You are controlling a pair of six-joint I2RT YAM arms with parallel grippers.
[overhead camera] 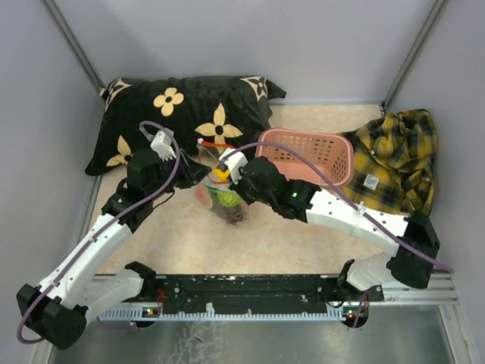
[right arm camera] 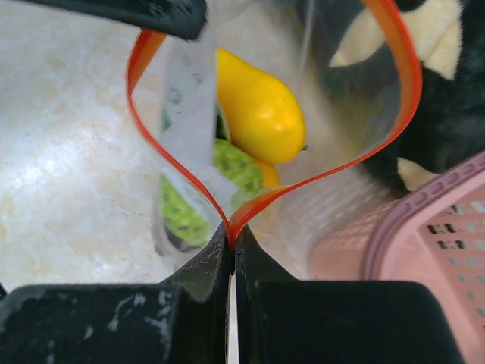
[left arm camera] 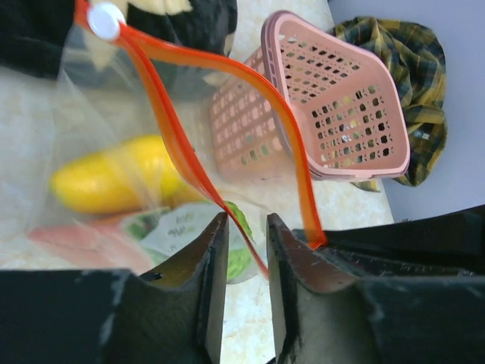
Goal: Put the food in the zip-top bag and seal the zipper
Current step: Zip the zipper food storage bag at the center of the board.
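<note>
The clear zip-top bag [overhead camera: 226, 199] stands on the table between my two grippers, its mouth held open. Inside lies the food: a yellow piece [right arm camera: 261, 106], a bumpy green fruit [right arm camera: 236, 165] and a dark piece at the bottom [overhead camera: 237, 215]. My right gripper [right arm camera: 231, 236] is shut on the red-orange zipper [right arm camera: 265, 199], pinching both sides of the strip together at one end. My left gripper [left arm camera: 246, 221] stands open at the other side. One side of the zipper [left arm camera: 174, 129] runs loose through the gap between its fingers. A white tab [left arm camera: 104, 19] sits on the strip.
A pink plastic basket [overhead camera: 307, 155] stands upright just right of the bag, close to my right arm. A black flowered pillow [overhead camera: 182, 114] is behind the bag. A yellow plaid shirt [overhead camera: 398, 155] lies at the far right.
</note>
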